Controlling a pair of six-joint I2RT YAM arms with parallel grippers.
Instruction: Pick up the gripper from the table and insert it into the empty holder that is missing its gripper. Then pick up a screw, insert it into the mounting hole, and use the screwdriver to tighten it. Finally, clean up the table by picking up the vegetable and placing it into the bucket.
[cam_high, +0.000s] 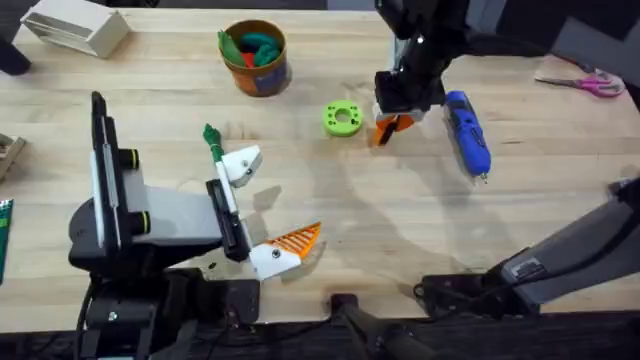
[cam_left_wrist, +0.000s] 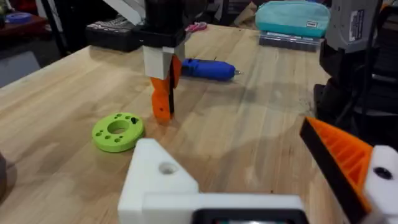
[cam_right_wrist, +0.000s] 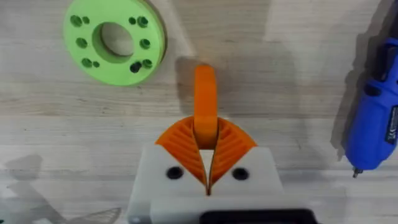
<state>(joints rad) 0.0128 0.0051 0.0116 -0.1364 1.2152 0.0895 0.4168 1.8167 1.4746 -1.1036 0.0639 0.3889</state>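
Observation:
My right gripper (cam_high: 392, 125) is shut on the orange ribbed gripper pad (cam_right_wrist: 205, 102), which hangs upright with its tip at or just above the table (cam_left_wrist: 163, 102). My left gripper (cam_high: 272, 200) rests open near the front edge. Its far finger is the bare white holder (cam_high: 241, 164) with a small hole (cam_left_wrist: 166, 168); the near finger carries an orange pad (cam_left_wrist: 345, 155). The blue screwdriver (cam_high: 467, 132) lies just right of the right gripper. The dark green vegetable (cam_high: 211, 140) lies beside the holder's tip. The orange bucket (cam_high: 262, 74) stands at the back. A black screw stands in a hole of the green ring.
A bright green ring (cam_high: 342, 119) with small holes lies left of the held pad. A white box (cam_high: 75, 27) sits at the back left, pink scissors (cam_high: 590, 82) at the far right, and a teal pouch (cam_left_wrist: 292, 15) beyond. Green and red toys fill the bucket.

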